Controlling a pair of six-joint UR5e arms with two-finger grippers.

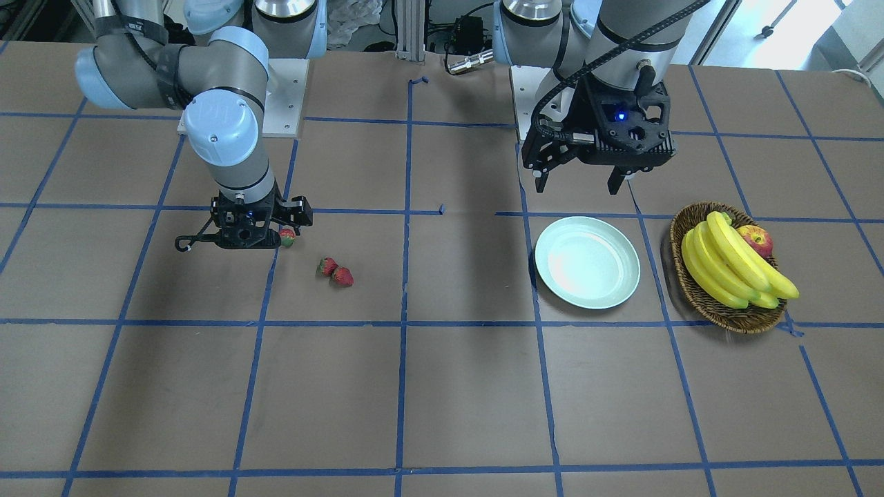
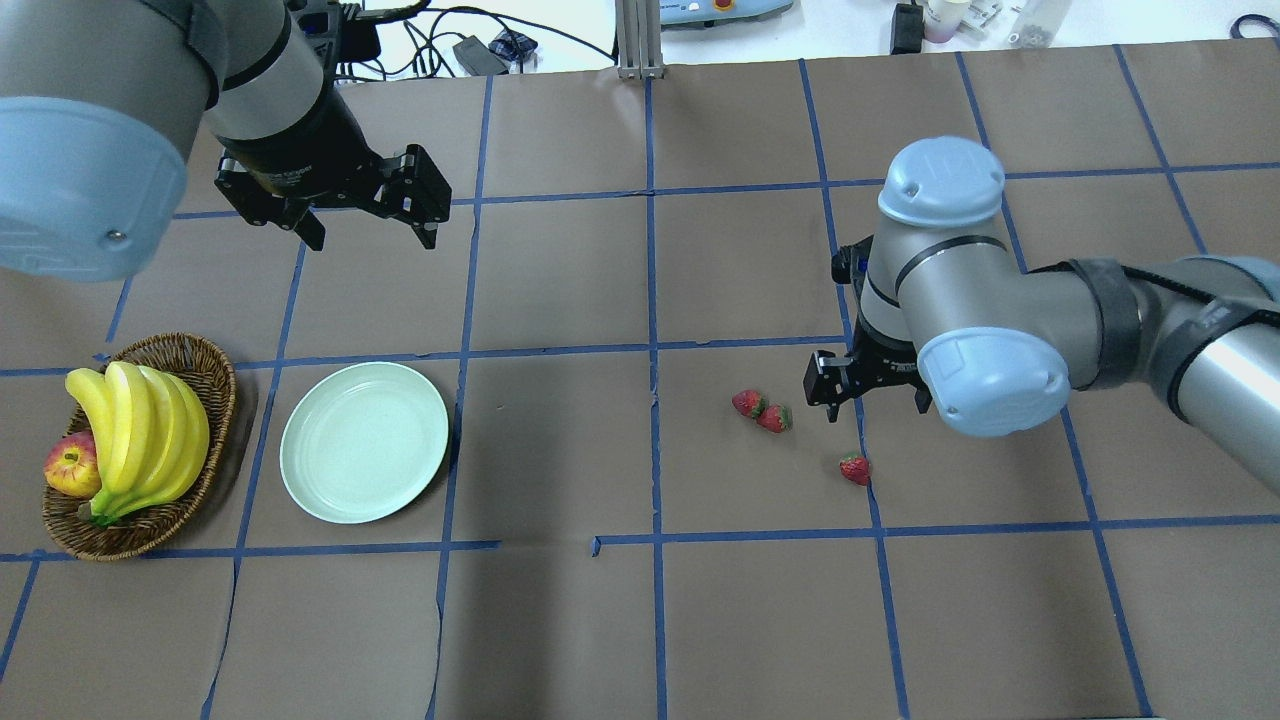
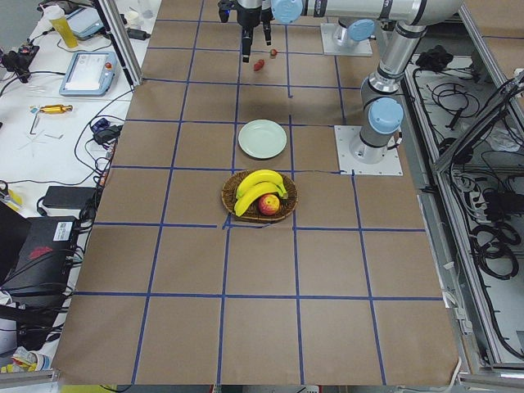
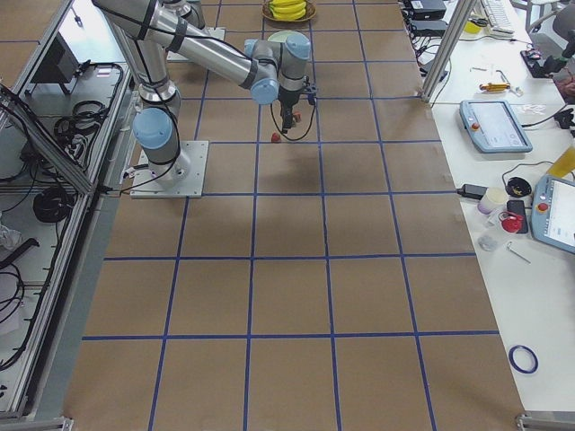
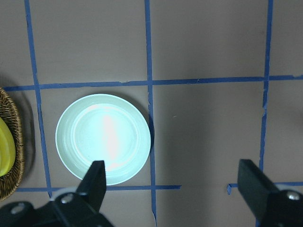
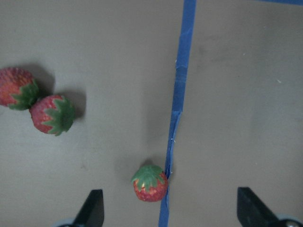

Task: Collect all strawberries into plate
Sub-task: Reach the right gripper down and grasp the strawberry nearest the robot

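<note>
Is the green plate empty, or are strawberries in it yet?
Empty. The plate shows only bare glossy green; all three strawberries lie on the table.

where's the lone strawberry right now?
Overhead view, right half: the lone strawberry sits against a blue tape line, near the strawberry pair, beneath the right end effector.

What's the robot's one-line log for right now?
right claw: open above lone strawberry | left claw: open, raised near plate | plate: no berries | other two strawberries: touching

Overhead and front cameras look down from opposite edges of the table point(image 2: 560, 620), sharing the plate point(image 2: 364, 441); wrist cameras point straight down, close.
</note>
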